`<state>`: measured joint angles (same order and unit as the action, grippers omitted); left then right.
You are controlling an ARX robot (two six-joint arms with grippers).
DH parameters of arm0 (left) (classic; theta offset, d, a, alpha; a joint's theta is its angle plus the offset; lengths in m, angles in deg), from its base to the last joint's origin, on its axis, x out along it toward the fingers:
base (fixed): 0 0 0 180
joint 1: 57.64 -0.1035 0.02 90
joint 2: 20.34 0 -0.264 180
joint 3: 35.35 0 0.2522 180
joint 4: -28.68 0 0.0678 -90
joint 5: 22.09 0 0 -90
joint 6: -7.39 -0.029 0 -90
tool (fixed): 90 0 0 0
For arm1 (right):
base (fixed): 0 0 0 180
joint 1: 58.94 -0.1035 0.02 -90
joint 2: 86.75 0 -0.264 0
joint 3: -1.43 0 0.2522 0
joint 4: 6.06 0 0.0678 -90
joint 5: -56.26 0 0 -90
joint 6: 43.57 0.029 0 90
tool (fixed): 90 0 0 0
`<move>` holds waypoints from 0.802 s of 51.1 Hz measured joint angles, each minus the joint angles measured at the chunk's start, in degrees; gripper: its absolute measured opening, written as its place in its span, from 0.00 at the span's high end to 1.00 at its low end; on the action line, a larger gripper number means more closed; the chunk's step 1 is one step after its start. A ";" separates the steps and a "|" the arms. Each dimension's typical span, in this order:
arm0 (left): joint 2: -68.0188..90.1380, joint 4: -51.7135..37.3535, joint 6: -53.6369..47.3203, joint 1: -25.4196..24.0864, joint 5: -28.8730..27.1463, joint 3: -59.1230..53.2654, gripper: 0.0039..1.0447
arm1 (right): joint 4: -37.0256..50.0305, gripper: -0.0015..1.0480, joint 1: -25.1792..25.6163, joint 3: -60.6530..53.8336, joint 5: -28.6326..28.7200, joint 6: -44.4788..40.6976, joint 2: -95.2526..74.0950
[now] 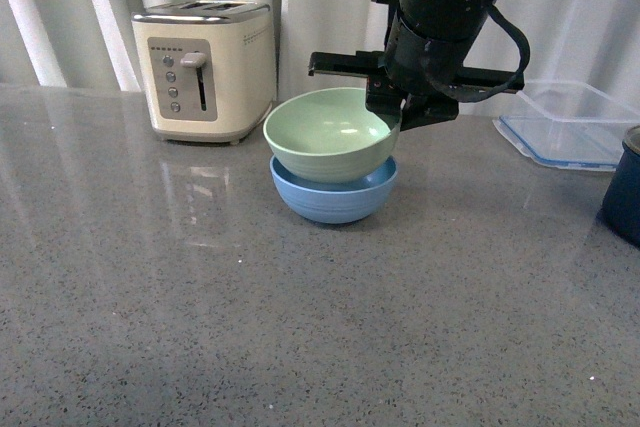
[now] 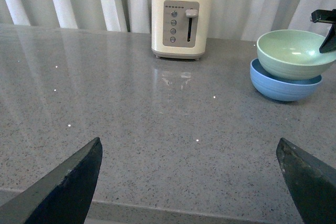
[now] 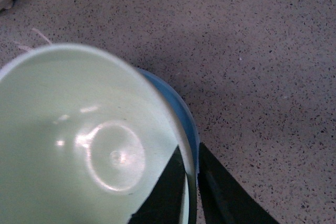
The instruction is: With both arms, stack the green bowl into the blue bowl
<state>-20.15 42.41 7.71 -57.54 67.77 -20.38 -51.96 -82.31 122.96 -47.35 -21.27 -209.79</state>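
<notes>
The pale green bowl [image 1: 330, 134] sits tilted in the mouth of the blue bowl [image 1: 335, 197], which stands on the grey counter in front of me. My right gripper [image 1: 393, 119] is shut on the green bowl's right rim, one finger inside and one outside. The right wrist view shows the green bowl [image 3: 79, 145] from above, the blue bowl [image 3: 181, 114] peeking out beneath, and my right gripper [image 3: 190, 169] pinching the rim. My left gripper [image 2: 189, 153] is open above bare counter, well to the left of both bowls [image 2: 294, 53].
A cream toaster [image 1: 205, 69] stands at the back left, near the bowls. A clear blue-rimmed container [image 1: 570, 122] lies at the back right, and a dark navy pot [image 1: 625, 187] is at the right edge. Curtains hang behind the counter.
</notes>
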 joint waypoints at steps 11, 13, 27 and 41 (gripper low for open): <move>0.00 0.00 0.00 0.00 0.02 0.00 0.06 | 2.14 0.58 0.13 -1.38 1.49 0.46 0.68; 0.00 0.00 0.00 0.00 0.00 0.00 0.06 | 3.19 0.53 0.20 -2.51 2.21 0.59 1.42; 0.00 0.00 0.00 0.00 -0.02 0.00 0.06 | 31.76 0.08 2.38 -28.70 8.11 -1.66 23.37; 0.00 0.02 0.00 0.00 -0.02 0.00 0.06 | 68.39 0.44 5.64 -55.69 -3.30 -18.69 34.51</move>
<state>-20.15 42.43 7.71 -57.54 67.74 -20.38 16.43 -76.68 67.27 -50.65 -39.96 -175.28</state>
